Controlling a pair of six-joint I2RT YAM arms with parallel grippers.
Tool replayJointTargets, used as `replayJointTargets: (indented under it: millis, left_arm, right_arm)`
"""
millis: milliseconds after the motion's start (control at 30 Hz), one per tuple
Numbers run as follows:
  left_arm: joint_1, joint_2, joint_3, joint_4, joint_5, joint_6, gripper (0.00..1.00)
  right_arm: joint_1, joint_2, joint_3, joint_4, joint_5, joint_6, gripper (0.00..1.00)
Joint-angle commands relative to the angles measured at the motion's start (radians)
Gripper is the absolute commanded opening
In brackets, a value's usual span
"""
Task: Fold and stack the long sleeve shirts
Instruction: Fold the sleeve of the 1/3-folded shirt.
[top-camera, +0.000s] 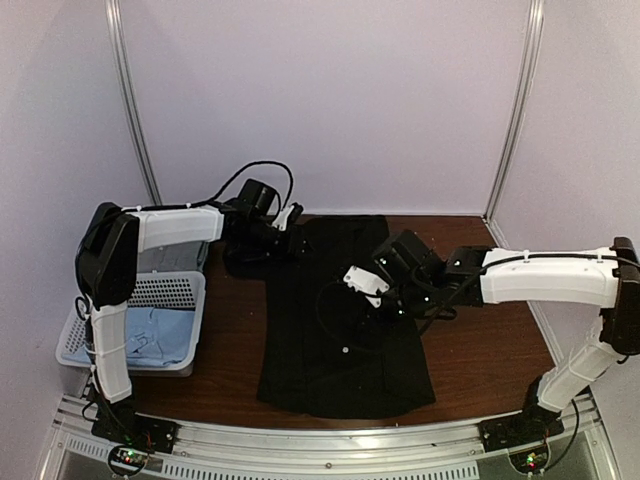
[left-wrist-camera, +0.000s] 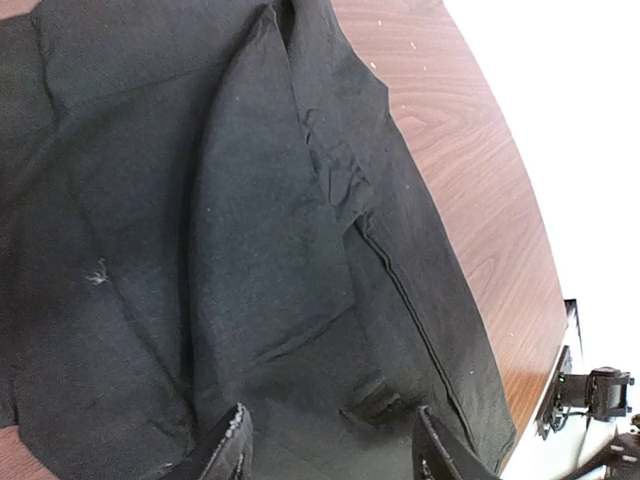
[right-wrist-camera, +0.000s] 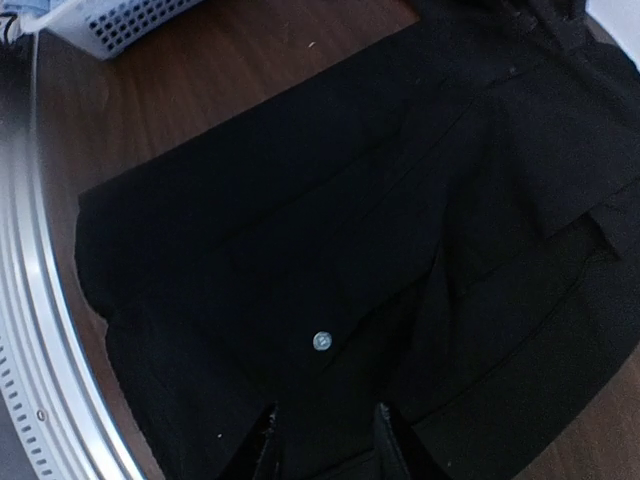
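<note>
**Black shirt flat on surface, both grippers over it**

Black long sleeve shirt (top-camera: 340, 330) lies spread on the wooden surface (top-camera: 235, 340). It runs from the far edge almost to the near edge, roughly centred and a bit right of middle. The cloth is partly folded: in the left wrist view one panel of the shirt (left-wrist-camera: 250, 230) lies over the body with a long diagonal edge, and there are wrinkles beside it. A tiny white mark (top-camera: 343, 350) sits on the near half, also clear in the right wrist view (right-wrist-camera: 321, 341).

Left gripper (top-camera: 288, 222) is at the shirt's far-left corner, near the far edge of the surface. In its wrist view the gripper (left-wrist-camera: 335, 450) has its fingers (left-wrist-camera: 230, 445) wide apart, with black cloth below and nothing pinched between them.

Right gripper (top-camera: 358, 283) is over the middle of the shirt. In its wrist view the gripper (right-wrist-camera: 325, 445) has its fingers (right-wrist-camera: 265, 440) only narrowly parted, just above the black fabric (right-wrist-camera: 330, 230) and near the white mark. It's black on black, so I cannot tell if any cloth sits in the gap.

White lattice basket (top-camera: 150, 290) stands at the left edge of the surface, apart from the black shirt. The light blue shirt (top-camera: 150, 335) is bunched inside at its near end. Greyish cloth (top-camera: 175, 258) shows at the far end, partly hidden by the left arm.
</note>
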Motion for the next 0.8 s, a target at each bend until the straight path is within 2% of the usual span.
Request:
replayJointTargets:
  millis: [0, 67, 133, 333, 533, 767]
  left_arm:
    - [0.0, 0.039, 0.025, 0.031, 0.053, 0.018, 0.56]
    - [-0.002, 0.04, 0.019, 0.026, 0.055, 0.028, 0.56]
    - [-0.004, 0.043, 0.013, 0.023, 0.06, 0.036, 0.56]
    - [-0.006, 0.044, -0.012, 0.023, 0.062, 0.04, 0.56]
    - [-0.006, 0.042, -0.012, 0.02, 0.061, 0.049, 0.56]
    - [-0.006, 0.043, -0.016, 0.017, 0.053, 0.061, 0.56]
  right_arm:
    - [0.004, -0.067, -0.092, 0.101, -0.171, 0.173, 0.36]
    - [-0.007, -0.101, -0.131, 0.133, -0.134, 0.231, 0.47]
    - [-0.047, -0.104, -0.164, 0.154, -0.131, 0.296, 0.52]
    - [-0.095, 0.008, -0.219, 0.245, -0.267, 0.462, 0.51]
    - [-0.129, 0.121, -0.223, 0.303, -0.243, 0.586, 0.5]
    - [-0.182, 0.158, -0.265, 0.368, -0.234, 0.667, 0.5]
